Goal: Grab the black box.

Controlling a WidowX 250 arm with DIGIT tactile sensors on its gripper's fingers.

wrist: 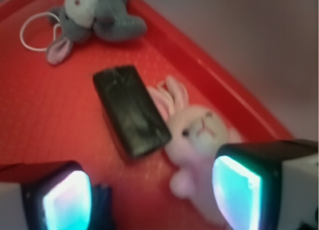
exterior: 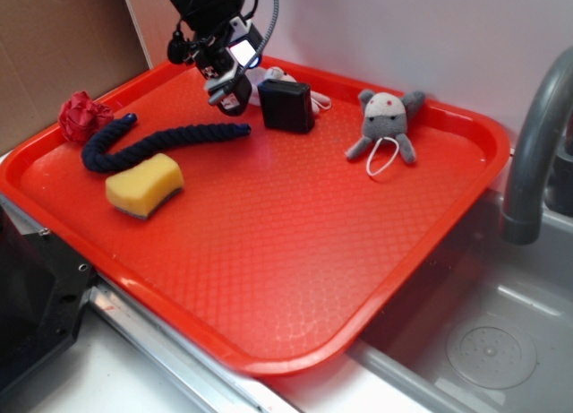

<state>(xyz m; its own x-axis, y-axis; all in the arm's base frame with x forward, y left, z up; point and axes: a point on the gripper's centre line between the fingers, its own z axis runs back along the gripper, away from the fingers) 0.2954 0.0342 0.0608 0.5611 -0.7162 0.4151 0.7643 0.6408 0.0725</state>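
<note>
My gripper [wrist: 149,190] hangs above the far-left part of the red plastic tray with the waffle-textured floor [exterior: 295,252], its two glowing teal-faced fingers [wrist: 67,200] spread wide apart with nothing between them. Straight ahead of me, just beyond the fingertips, stands the small matte black rectangular box with rounded edges [wrist: 130,110], upright on its narrow edge on the tray floor and angled a little across my line; no finger touches it. Pressed against the box's right side, close under my right finger, there's a pale pink plush rabbit [wrist: 197,140], lying on its back. Further ahead past the box, near the tray's far rim, a grey plush mouse with a white cord loop [wrist: 94,18] sprawls out, apart from the box. From the outside view, I'm hovering just left of the box [exterior: 286,106], and a dark navy twisted rope [exterior: 157,144] runs along the tray just below me. Beyond the rope, on the side away from the box, sits a yellow sponge [exterior: 144,184], and a crumpled red cloth ball [exterior: 82,115] rests at the rope's outer end by the rim.
</note>
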